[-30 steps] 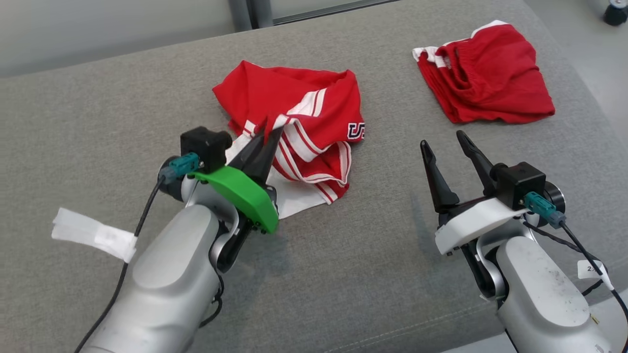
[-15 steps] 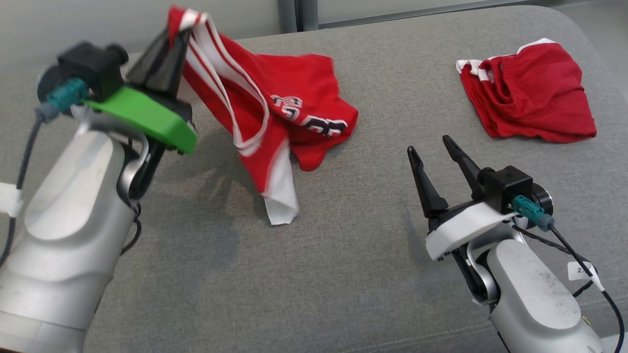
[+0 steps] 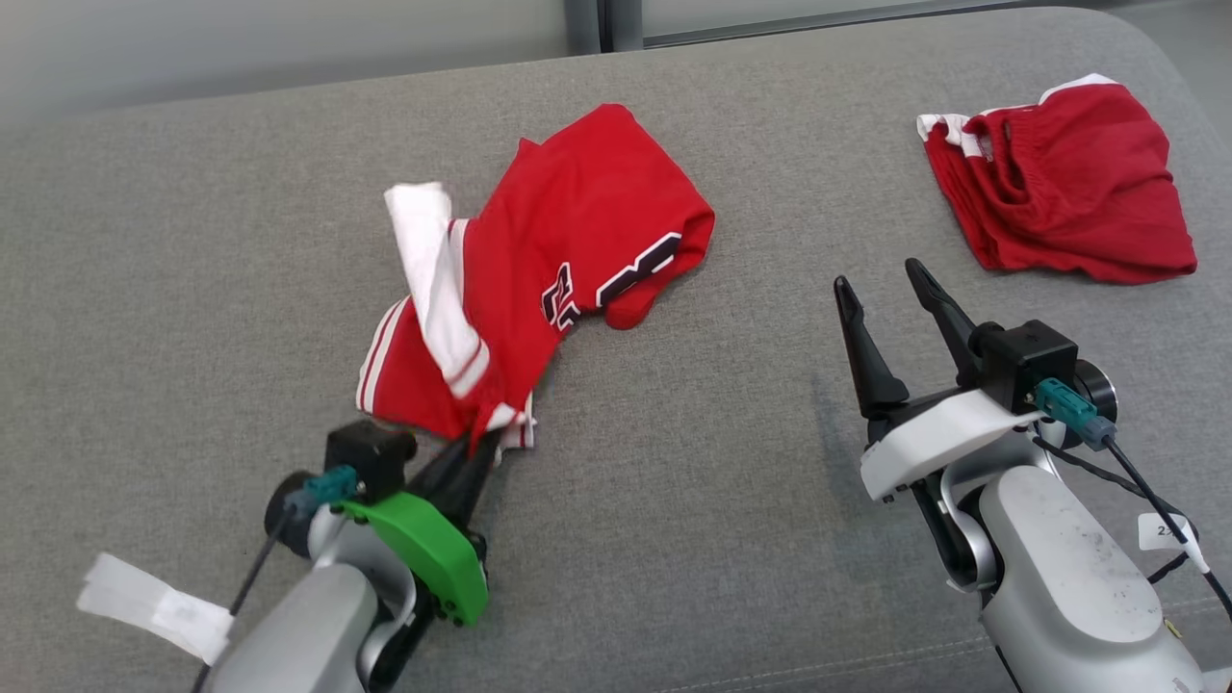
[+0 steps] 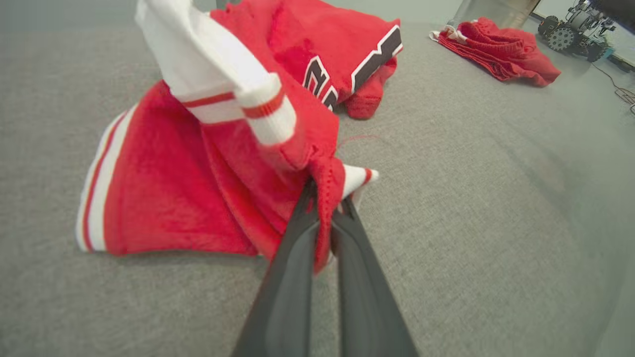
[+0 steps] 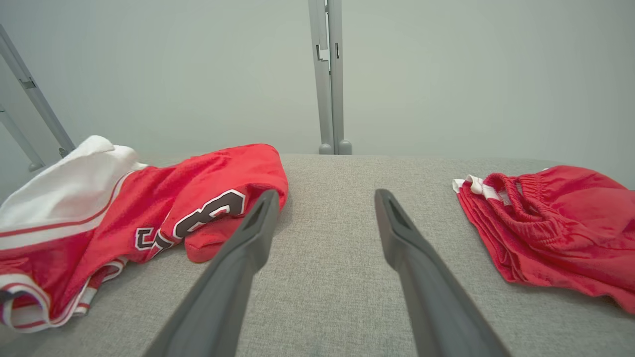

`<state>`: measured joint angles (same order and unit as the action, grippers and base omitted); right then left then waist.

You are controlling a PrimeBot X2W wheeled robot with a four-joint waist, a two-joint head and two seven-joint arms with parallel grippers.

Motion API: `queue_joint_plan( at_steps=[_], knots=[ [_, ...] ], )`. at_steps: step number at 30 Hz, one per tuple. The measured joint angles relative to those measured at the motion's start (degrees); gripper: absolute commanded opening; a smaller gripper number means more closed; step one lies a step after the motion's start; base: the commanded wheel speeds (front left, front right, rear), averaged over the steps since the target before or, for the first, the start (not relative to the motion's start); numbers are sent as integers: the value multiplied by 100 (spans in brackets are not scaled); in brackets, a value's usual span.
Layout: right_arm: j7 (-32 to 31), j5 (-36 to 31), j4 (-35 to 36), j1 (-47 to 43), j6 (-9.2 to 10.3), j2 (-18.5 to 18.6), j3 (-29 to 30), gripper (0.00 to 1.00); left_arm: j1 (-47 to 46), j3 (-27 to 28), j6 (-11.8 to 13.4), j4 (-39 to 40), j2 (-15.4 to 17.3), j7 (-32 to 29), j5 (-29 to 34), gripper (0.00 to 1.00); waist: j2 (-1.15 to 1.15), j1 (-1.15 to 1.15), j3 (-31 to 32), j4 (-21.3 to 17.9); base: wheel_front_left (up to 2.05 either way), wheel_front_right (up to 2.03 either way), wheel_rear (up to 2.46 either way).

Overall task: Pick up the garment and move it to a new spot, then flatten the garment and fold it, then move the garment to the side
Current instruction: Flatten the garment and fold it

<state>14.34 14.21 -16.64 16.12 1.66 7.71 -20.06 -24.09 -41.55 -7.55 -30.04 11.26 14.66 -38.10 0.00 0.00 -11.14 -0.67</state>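
Note:
The garment (image 3: 587, 212) is a red jersey with white-striped trim and dark lettering, lying crumpled on the grey cushion (image 3: 731, 539), stretched from the centre toward me. My left gripper (image 3: 481, 445) sits at its near edge, shut on a red fold of the hem; the left wrist view shows the cloth (image 4: 198, 198) pinched between the left gripper's (image 4: 325, 196) fingers. A white panel folds over the top. My right gripper (image 3: 878, 279) stands open to the right, apart from the jersey (image 5: 163, 208), and the right gripper (image 5: 326, 194) holds nothing.
A second red garment, shorts (image 3: 1068, 192) with an elastic waistband, lies at the far right of the cushion, seen too as shorts (image 5: 555, 223). A grey metal post (image 5: 330, 74) rises behind the cushion's far edge. Bare cushion lies between the two garments.
My left gripper lifted the garment high to the left, then brought it down toward me; the jersey now lies turned over and stretched out. The right arm kept its pose. The camera shifted.

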Motion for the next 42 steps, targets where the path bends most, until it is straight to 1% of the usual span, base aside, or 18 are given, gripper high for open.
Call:
queue_joint_plan(
  at_steps=[3, 8, 11, 12, 14, 15, 16, 20, 28, 31, 36, 42],
  knots=[
    [0, 0, -3, 1, -8, 2, -20, 100, 228, -214, 0, -101, -137, -2, -138, 0, 0, 0, -15, 68, 0, 0, 0],
    [0, 0, -9, 3, -15, -26, -87, 100, 505, -593, 0, -221, -144, -147, -343, 0, 0, 0, -13, 94, 0, 0, 0],
    [0, 0, -16, 3, -15, -27, -87, 100, 532, -527, 0, -296, -151, -102, -421, 0, 0, 0, -9, 98, 0, 0, 0],
    [0, 0, -22, 3, -15, -26, -85, 100, 532, -476, 0, -321, -153, -99, -438, 31, 0, 0, -7, 100, 0, 0, 0],
    [0, 0, -37, 3, -15, -25, -81, 100, 532, -341, 0, -353, -168, -98, -560, 31, 0, 0, -3, 103, 0, 0, 0],
    [0, 0, -40, 3, -15, -25, -80, 100, 532, -270, 0, -357, -182, -94, -634, 86, 0, 0, -1, 104, 0, 0, 0],
    [0, 0, -40, 3, -15, -25, -78, 100, 532, -216, 0, -356, -197, -93, -722, 100, 0, 0, 1, 106, 0, 0, 0],
    [0, 0, -44, 3, -14, -21, -59, 100, 532, -91, 0, -282, -271, -92, -862, 100, 0, 0, 9, 124, 0, 0, 0],
    [0, 43, -48, -11, 1, 13, 37, 100, 615, -121, 0, -26, -232, -82, -994, 100, 0, 0, 23, 250, 0, 0, 0],
    [0, 43, -49, -17, 0, 10, 32, 100, 819, -87, 0, 71, -86, -73, -1060, 100, 0, 0, 45, 304, 0, 0, 0],
    [0, 43, -52, -21, 0, 7, 29, 100, 1066, 152, 0, 136, 225, -47, -1093, 100, 0, 0, 83, 354, 0, 0, 0],
    [0, 43, -89, -49, 0, 9, 25, 100, 1151, 348, 0, 363, 388, -43, -1099, 100, 0, 0, 147, 404, 0, 0, 0]
  ],
)
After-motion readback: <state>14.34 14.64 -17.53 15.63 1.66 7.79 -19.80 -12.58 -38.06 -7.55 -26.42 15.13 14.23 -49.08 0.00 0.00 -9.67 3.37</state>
